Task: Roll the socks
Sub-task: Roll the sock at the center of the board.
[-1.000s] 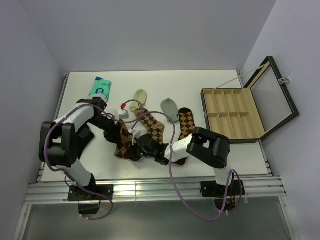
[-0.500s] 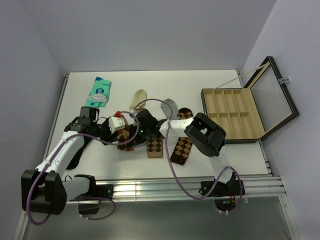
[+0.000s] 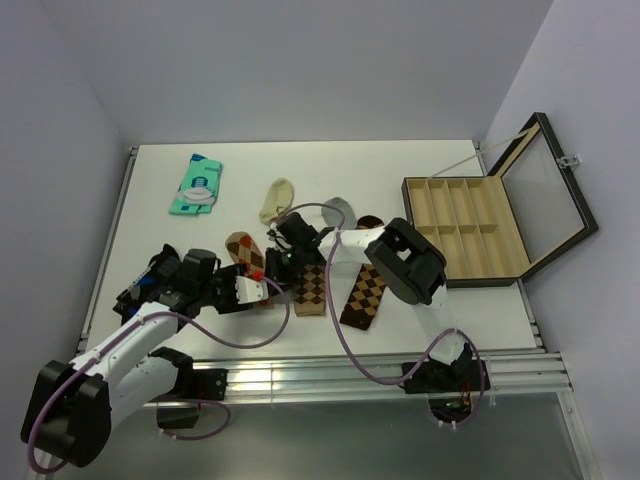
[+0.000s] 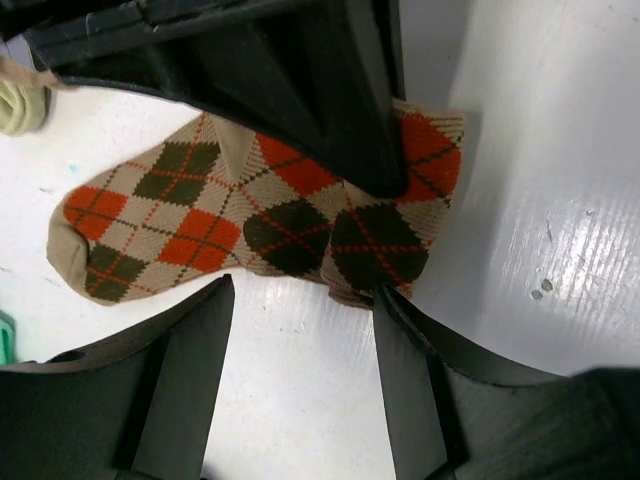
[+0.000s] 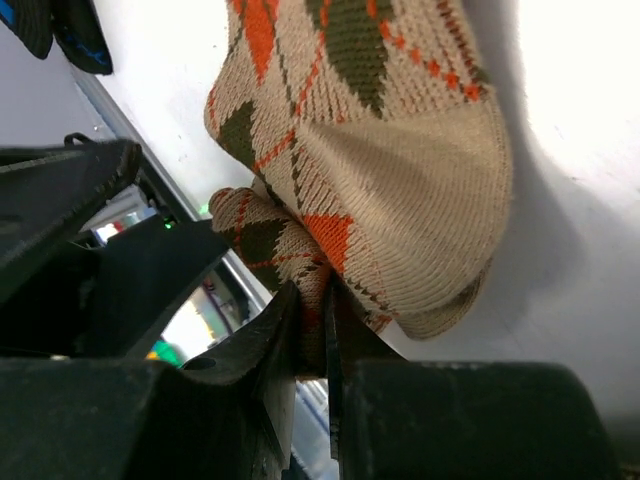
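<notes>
The sock with red-orange diamonds (image 3: 243, 247) lies folded left of the table's middle. My right gripper (image 3: 276, 262) is shut on a fold of it; in the right wrist view the fabric (image 5: 400, 190) is pinched between the fingers (image 5: 283, 330). My left gripper (image 3: 262, 287) is open and empty at the edge of this sock (image 4: 250, 210). The tan sock with dark brown diamonds (image 3: 309, 288) and the dark brown sock with tan diamonds (image 3: 365, 293) lie flat to the right.
An open wooden box (image 3: 480, 230) with compartments stands at the right. A green sock (image 3: 196, 185), a cream sock (image 3: 277, 198) and a grey sock (image 3: 340, 212) lie further back. A dark sock (image 3: 140, 295) lies by the left arm.
My left gripper has turned and opened wider at the edge of the red-orange sock. My right gripper has moved away from the near edge, holding that sock.
</notes>
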Tool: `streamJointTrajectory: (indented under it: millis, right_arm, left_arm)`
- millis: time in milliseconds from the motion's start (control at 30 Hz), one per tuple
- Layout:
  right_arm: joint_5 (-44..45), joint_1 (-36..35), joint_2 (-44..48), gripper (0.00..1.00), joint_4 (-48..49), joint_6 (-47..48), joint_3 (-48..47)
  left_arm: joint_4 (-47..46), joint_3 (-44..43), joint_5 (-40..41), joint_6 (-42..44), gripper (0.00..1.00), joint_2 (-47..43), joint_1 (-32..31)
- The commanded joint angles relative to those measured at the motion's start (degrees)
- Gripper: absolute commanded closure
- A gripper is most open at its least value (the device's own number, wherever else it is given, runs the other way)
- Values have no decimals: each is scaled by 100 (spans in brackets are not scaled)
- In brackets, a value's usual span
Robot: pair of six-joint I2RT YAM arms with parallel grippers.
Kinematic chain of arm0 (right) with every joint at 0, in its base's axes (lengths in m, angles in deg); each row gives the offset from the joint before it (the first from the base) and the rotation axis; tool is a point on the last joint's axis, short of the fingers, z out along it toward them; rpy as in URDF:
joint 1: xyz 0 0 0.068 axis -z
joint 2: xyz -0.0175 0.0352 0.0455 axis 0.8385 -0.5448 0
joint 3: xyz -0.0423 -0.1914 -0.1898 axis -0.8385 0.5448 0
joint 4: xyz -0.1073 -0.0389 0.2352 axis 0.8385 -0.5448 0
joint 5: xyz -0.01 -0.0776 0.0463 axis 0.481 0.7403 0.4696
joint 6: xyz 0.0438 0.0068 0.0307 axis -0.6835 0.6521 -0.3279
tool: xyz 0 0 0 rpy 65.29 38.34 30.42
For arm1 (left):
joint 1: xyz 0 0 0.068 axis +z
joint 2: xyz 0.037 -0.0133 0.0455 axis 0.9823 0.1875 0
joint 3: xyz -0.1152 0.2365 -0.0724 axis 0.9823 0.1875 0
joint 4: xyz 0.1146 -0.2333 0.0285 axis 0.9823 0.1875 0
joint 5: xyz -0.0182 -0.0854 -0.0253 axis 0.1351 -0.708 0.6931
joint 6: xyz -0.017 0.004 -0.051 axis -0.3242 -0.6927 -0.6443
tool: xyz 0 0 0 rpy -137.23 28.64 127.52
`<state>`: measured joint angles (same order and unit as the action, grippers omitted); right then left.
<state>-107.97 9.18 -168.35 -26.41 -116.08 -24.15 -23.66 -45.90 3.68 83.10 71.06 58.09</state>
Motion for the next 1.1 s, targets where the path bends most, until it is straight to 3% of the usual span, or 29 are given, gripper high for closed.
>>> streamJointTrajectory:
  millis: [0, 333, 767, 1067]
  right_arm:
    - [-101, 26, -145, 99, -430, -161, -210]
    - [-154, 44, -365, 100, -229, -460, -202]
    - [-189, 105, -391, 100, -246, -478, -272]
    - [-259, 114, -198, 100, 44, -574, 53]
  left_arm:
    - [-490, 143, 99, 137, 37, -222, -209]
    - [46, 213, -51, -118, 37, -416, -790]
    - [-331, 222, 151, -223, 39, 243, -975]
    - [-393, 46, 292, -285, 51, 876, -975]
